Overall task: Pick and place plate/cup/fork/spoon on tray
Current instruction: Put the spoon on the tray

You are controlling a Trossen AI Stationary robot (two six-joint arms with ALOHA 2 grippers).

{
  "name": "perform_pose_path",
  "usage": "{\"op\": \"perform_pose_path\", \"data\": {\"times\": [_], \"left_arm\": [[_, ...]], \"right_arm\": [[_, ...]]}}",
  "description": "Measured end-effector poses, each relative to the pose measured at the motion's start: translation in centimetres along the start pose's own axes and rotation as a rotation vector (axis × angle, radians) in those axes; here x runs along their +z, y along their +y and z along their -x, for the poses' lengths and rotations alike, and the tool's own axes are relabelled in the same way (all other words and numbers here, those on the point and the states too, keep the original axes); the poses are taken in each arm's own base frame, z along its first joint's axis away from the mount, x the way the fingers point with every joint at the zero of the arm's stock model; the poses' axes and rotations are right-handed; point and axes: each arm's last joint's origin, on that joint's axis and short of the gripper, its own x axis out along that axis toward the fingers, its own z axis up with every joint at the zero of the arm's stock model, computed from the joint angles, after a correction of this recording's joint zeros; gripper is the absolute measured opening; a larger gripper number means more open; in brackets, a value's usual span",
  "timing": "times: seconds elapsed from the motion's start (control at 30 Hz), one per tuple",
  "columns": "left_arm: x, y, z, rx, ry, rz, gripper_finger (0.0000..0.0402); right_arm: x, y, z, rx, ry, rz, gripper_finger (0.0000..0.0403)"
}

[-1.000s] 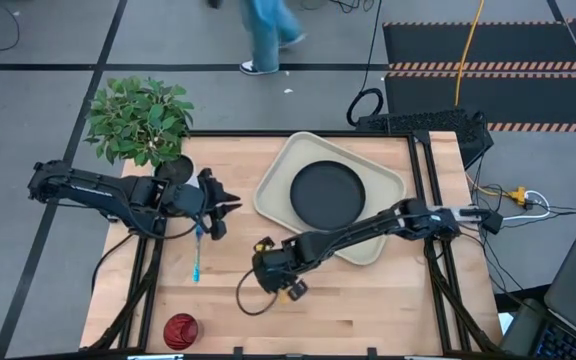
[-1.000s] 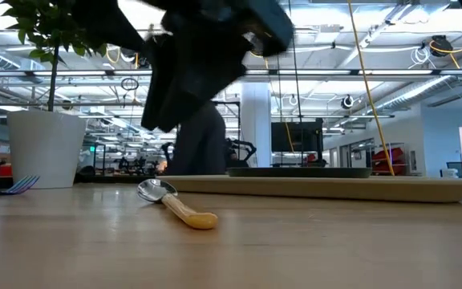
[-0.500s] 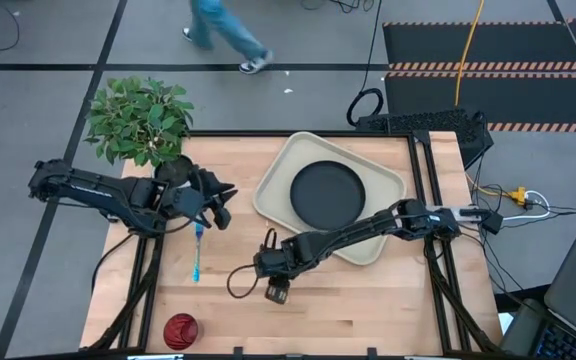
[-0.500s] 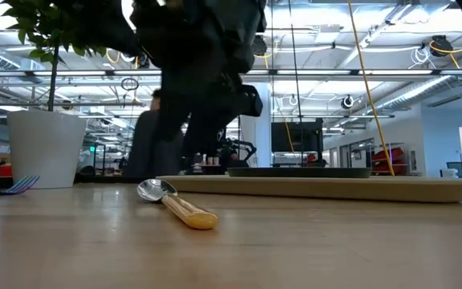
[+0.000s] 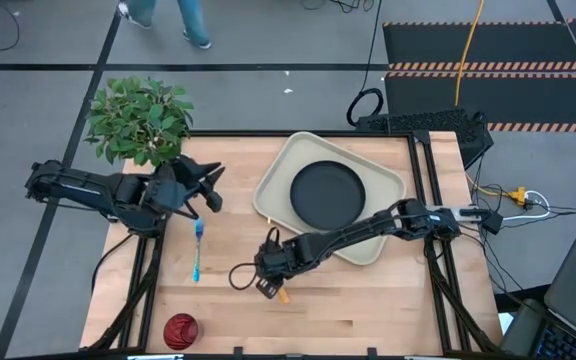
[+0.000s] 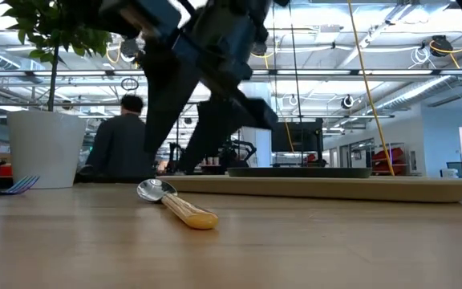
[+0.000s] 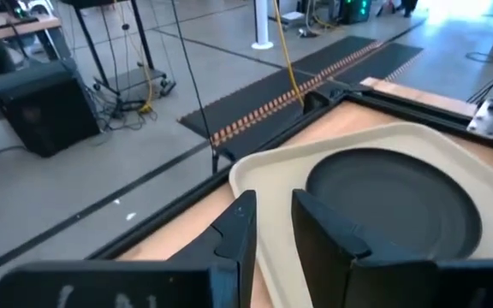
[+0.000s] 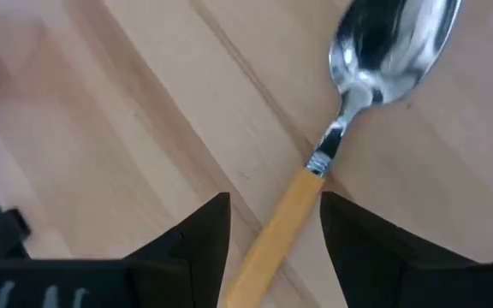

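Right gripper (image 8: 268, 227) has swung round and dropped over the orange-handled silver spoon (image 8: 349, 137), jaws spread, straddling the handle on the wooden table (image 5: 368, 300), just near of the beige rectangular tray (image 5: 273, 180). The grasp looks imminent! Left gripper (image 7: 268, 227), narrowly parted, has pulled back toward the far-left plant (image 5: 138, 118).

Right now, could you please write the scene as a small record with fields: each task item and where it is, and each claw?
plate: lying inside the tray
tray: on the table's far right part
spoon: flat on the wood, orange handle between the right claw's fingers
fork: flat on the table, near the left claw
cup: at the table's near left edge, off the tray
right claw: open, low over the spoon handle
left claw: open, empty, beside the plant
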Motion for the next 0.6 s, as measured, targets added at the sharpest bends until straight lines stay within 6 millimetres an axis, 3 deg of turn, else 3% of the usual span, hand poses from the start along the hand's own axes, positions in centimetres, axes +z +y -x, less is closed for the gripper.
{"op": "perform_pose_path", "data": {"times": [0.23, 0.43, 0.6], "left_arm": [[-0.1, -0.1, 0.0, -0.003, 0.005, -0.028, 0.0081], [-0.6, -0.8, 0.5, -0.043, 0.022, -0.036, 0.0081], [-1.0, -1.2, 1.2, -0.086, 0.040, -0.040, 0.0081]], "right_arm": [[-1.1, -1.2, -2.5, 0.042, -0.014, -0.121, 0.0176], [-1.2, -1.6, -3.0, 0.068, -0.051, -0.121, 0.0172], [-1.8, -1.9, -3.3, 0.032, -0.073, -0.091, 0.0142]]}}
